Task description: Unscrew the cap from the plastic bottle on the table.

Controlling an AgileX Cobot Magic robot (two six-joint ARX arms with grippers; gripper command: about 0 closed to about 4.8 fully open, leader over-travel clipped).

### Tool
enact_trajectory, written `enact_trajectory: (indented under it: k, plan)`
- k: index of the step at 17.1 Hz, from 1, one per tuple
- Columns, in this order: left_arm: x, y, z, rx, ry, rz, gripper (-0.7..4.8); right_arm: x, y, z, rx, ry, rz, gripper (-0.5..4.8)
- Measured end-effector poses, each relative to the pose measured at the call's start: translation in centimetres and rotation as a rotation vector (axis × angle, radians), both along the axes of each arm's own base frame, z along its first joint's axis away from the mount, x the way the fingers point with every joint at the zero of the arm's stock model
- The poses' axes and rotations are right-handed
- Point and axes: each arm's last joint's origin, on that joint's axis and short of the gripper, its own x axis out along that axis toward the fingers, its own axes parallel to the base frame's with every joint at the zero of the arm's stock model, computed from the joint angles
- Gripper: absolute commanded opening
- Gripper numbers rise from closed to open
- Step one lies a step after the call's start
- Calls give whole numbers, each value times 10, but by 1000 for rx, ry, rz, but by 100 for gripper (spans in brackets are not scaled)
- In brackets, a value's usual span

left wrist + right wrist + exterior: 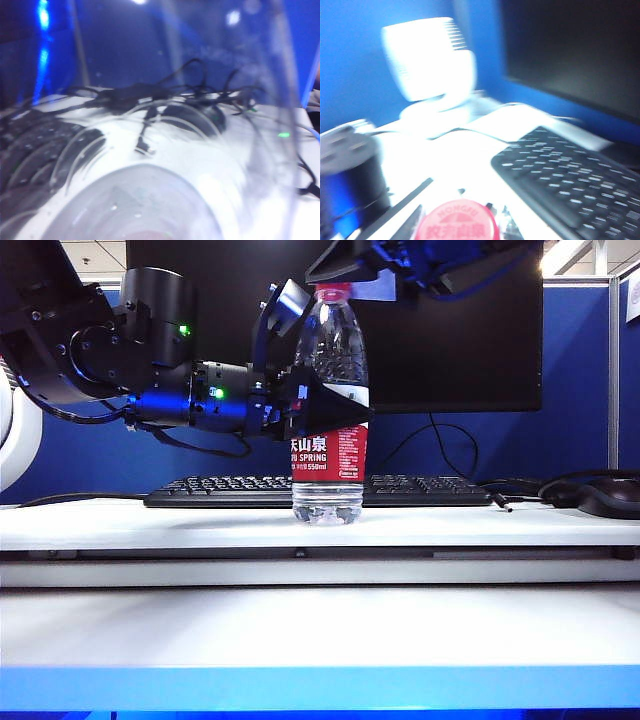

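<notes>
Exterior view: the plastic bottle [328, 410] stands upright on the table [150, 525], a long white surface with a blue front edge, just in front of a black keyboard [230, 490]. A dark monitor [450, 340] and blue partition wall [580, 380] close the room behind; a black mouse [610, 495] with trailing cables lies at the right. The left gripper [325, 405] reaches in level from the left, its black fingers clamped on the bottle's body at the top of the red-and-white label. The right gripper [345, 275] hangs over the bottle's top, where the cap [333, 290] sits on the neck; whether its fingers are apart or closed on the cap cannot be told, since the fingertips are hidden in this view. Left wrist view: the clear ribbed bottle wall [150, 200] fills the frame, with table and cables seen through it. Right wrist view (blurred): the red cap [456, 225] lies directly below the camera, the keyboard [570, 185] and a white object [427, 65] beyond; dark fingertips are visible on both sides of the cap.
</notes>
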Motion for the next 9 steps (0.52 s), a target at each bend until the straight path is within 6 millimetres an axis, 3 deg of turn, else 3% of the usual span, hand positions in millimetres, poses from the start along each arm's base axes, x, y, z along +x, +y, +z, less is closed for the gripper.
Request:
enact_trajectory:
  k: [4, 9]
  plan:
    - [-2, -2, 0, -1, -3, -36, 236, 9, -23, 1, 7, 1, 191, 40]
    - [-3, -3, 0, 0, 4, -60, 208, 12, -29, 2, 29, 21, 223, 40]
